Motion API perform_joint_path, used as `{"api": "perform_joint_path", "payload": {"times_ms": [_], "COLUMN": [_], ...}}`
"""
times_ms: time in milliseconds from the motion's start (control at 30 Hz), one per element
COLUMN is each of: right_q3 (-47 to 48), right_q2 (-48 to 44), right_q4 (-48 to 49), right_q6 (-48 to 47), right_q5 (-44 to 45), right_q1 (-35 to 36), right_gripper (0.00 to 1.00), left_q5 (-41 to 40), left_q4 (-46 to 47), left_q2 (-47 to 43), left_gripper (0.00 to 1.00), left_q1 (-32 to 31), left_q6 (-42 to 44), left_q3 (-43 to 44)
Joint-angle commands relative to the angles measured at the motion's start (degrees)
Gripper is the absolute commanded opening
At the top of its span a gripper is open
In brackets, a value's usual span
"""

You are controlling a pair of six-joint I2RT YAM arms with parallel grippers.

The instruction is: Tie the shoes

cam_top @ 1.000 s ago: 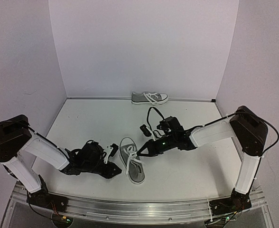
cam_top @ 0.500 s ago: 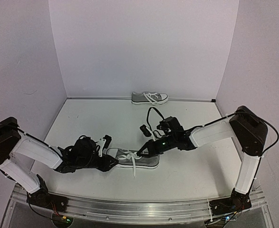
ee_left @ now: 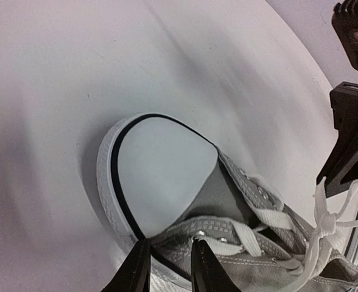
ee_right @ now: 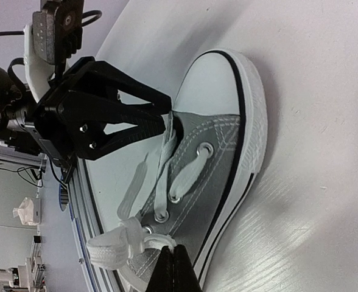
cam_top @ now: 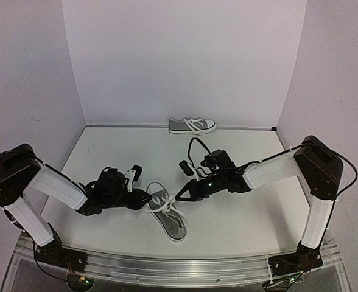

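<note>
Top external view shows a white table (cam_top: 246, 225) closed in by pale walls (cam_top: 185, 61), with the two arms reaching in from its near corners toward the middle. The left arm (cam_top: 57, 188) lies low across the near left of the table. The right arm (cam_top: 270, 171) stretches in from the right, its forearm angled down toward the centre.

The far shoe (cam_top: 192, 126) sits on its sole at the back edge of the table, against the wall, well apart from both arms. The near shoe (cam_top: 170, 219) lies between the two grippers at the near middle of the table. Its white toe cap (ee_left: 161, 170) points up and left and its heel opening faces the near edge.

The left gripper (ee_left: 170, 246) meets this shoe at its front. Its jaws are only narrowly parted and clamp the canvas side wall just behind the toe cap, one finger inside the edge and one outside. The right gripper (ee_right: 171, 255) comes in from the other side with its fingers fully together. It pinches the white lace (ee_right: 127, 246), which bunches into a knotted loop just beside its tips and runs back to the eyelets.
</note>
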Motion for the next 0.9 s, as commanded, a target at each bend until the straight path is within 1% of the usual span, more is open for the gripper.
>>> {"api": "perform_joint_path", "payload": {"times_ms": [0,167,233,333,433,667,767,867], "right_q3": [1.61,1.74,1.74,1.63,1.32,0.86,1.02,1.13], "right_q2": [0.19,0.32,0.25,0.12,-0.21,-1.41,-1.85,-2.19], "right_q4": [0.78,0.83,0.86,0.86,0.95,1.35,1.48,1.48], "right_q6": [-0.61,-0.64,-0.68,-0.83,-0.96,-0.84,-0.62,-0.25], "right_q5": [-0.16,-0.35,-0.58,-1.31,-1.93,-2.49,-2.51,-2.22], "right_q1": [0.33,0.34,0.35,0.37,0.60,1.85,2.61,3.07], "right_gripper": [0.00,0.00,0.00,0.00,0.00,0.00,0.00,0.00], "left_q5": [1.84,3.51,3.27,2.83,3.59,10.50,13.16,15.54], "left_q4": [0.79,2.91,3.78,3.82,1.66,-1.74,-3.14,-2.81], "left_q2": [0.44,0.77,0.22,-2.51,-6.72,-17.70,-18.89,-17.83], "left_gripper": [0.25,0.25,0.26,0.30,0.34,0.48,0.53,0.57], "left_q1": [-0.31,-0.31,-0.31,-0.31,-0.31,-0.86,-1.88,-3.11], "left_q6": [2.08,0.69,0.26,0.67,2.44,8.04,9.53,10.55], "left_q3": [1.53,0.07,-1.12,-2.30,-2.15,-3.07,-2.34,-1.42]}}
